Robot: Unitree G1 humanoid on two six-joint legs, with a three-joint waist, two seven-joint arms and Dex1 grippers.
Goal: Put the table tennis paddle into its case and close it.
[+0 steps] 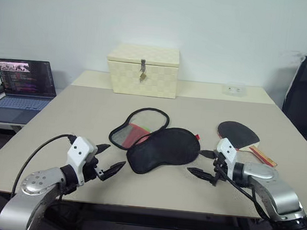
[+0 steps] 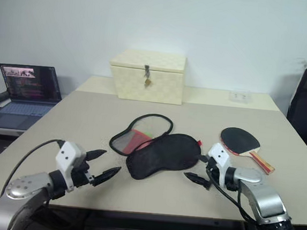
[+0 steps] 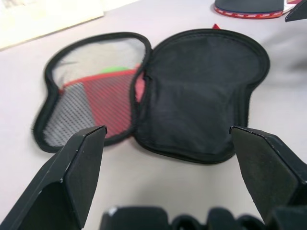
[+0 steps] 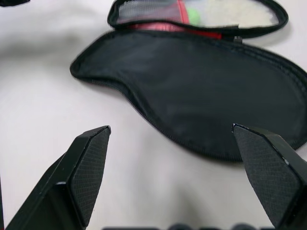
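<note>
Two sets of black jaws are held wide and empty just above the pale beige surface [image 1: 89,115], with the soft black paddle-shaped zip case [image 1: 164,148] lying unzipped and spread flat between them, its mesh-and-red-lined half [image 1: 136,128] on the left gripper's side and its plain black half close in front of both. The round black-rubber table tennis paddle with the red-edged wooden handle [image 1: 240,136] lies just beyond and outboard of the right gripper [image 1: 202,163], well apart from the left one. The step in hand is judged to be the gripping of the black zip case, best made by both pairs of jaws closing on its two edges. The case is best steadied by both pairs of jaws at once, since the light fabric is likely to shift.
</note>
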